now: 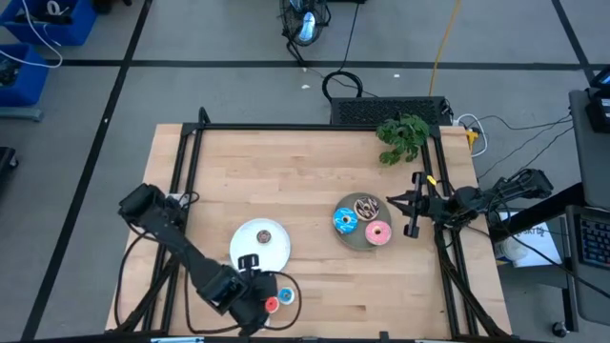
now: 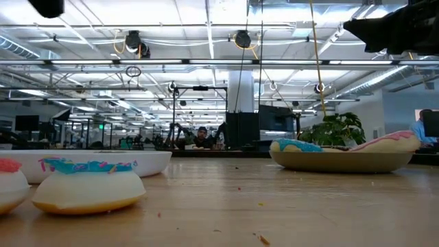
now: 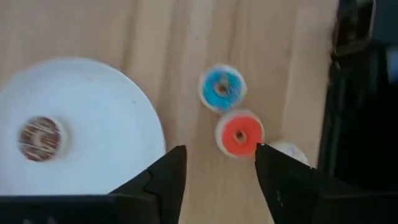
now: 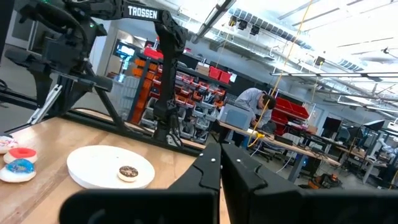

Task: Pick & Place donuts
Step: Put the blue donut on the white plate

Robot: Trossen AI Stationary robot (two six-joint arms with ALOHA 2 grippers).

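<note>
workshop people from right wrist and low views.

A white plate holds one small brown donut. The left gripper hovers near the table's front edge.

White plate, grey plate, perhaps a plant.
</note>
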